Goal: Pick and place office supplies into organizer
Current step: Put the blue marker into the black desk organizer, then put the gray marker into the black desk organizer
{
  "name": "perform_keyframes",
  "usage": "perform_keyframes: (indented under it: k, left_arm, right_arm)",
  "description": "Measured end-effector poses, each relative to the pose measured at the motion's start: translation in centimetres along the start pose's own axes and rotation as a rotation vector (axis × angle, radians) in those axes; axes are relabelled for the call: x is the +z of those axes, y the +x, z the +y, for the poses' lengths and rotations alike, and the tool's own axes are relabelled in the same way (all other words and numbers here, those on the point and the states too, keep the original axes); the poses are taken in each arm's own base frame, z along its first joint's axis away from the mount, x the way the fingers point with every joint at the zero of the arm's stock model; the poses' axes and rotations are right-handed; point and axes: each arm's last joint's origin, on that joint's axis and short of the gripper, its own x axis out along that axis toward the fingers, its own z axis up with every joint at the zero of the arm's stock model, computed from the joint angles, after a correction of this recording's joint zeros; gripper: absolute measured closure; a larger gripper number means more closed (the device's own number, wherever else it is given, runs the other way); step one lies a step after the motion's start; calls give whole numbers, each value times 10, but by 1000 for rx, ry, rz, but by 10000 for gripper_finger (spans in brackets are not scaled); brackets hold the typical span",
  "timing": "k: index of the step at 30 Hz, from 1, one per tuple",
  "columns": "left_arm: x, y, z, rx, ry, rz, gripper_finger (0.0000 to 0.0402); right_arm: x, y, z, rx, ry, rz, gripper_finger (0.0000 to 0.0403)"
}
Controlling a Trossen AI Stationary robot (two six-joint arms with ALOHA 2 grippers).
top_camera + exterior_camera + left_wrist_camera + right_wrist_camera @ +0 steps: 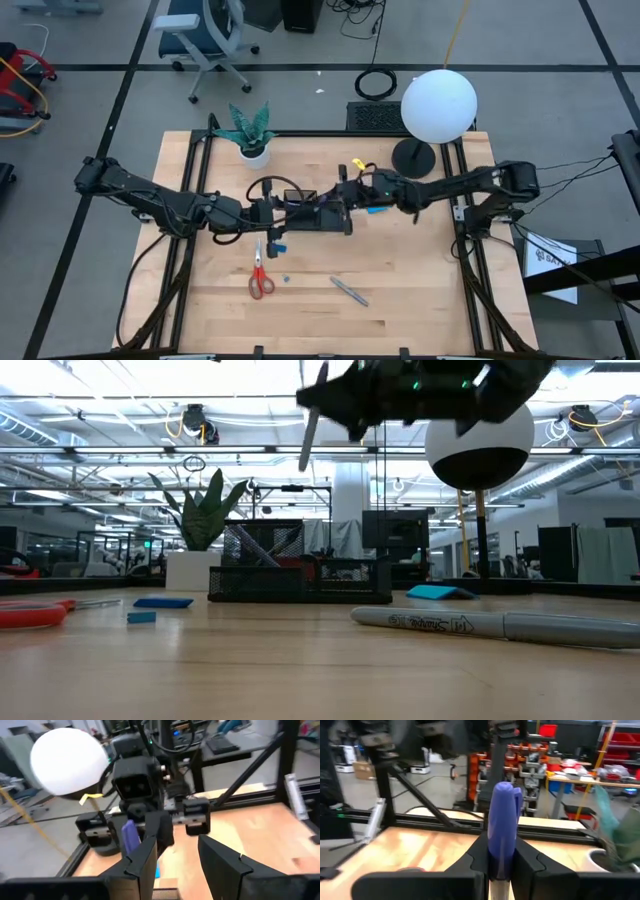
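High view: we see both arms meeting mid-table over organizer (pixel 318 216). Scissors (pixel 261 277), tiny block (pixel 286 279), grey pen (pixel 349 290) lie on table (pixel 420 290) in front; note pad (pixel 376 209) partly under right arm. Plant (pixel 250 131) and lamp (pixel 438 106) at back.

Low view: we see organizer as black mesh tray, pen (pixel 500 624) nearest camera.

Left wrist: left gripper (pixel 182 857) jaws parted, empty, facing right gripper.

Right wrist: right gripper (pixel 500 855) jaws clamp upright blue pen (pixel 503 820).
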Motion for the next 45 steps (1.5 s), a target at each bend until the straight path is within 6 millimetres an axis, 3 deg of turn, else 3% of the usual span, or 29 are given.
perform_keyframes:
  k: [9, 22, 24, 30, 34, 40, 45]
  left_arm:
    - [-1, 1, 3, 22, 18, 9, 249]
    - [-6, 6, 13, 13, -35, 20, 249]
    - [-6, 6, 13, 5, -45, 18, 249]
    - [-6, 6, 12, 1, -54, 17, 250]
    - [-6, 6, 12, 1, -56, 18, 250]
    - [-6, 5, 9, -11, -57, 20, 250]
    - [-10, 2, 3, -39, -59, 68, 250]
  right_arm:
    - [-35, 12, -31, 14, -23, -14, 369]
    - [-69, 16, -49, -17, 33, 61, 369]
    - [-69, 16, -50, -19, 33, 60, 363]
    - [-65, 15, -50, -28, 26, 36, 280]
    - [-59, 14, -49, -43, 22, 24, 246]
    - [-34, 6, -45, -34, 13, 15, 231]
    - [-5, -14, -40, -29, -12, 90, 240]
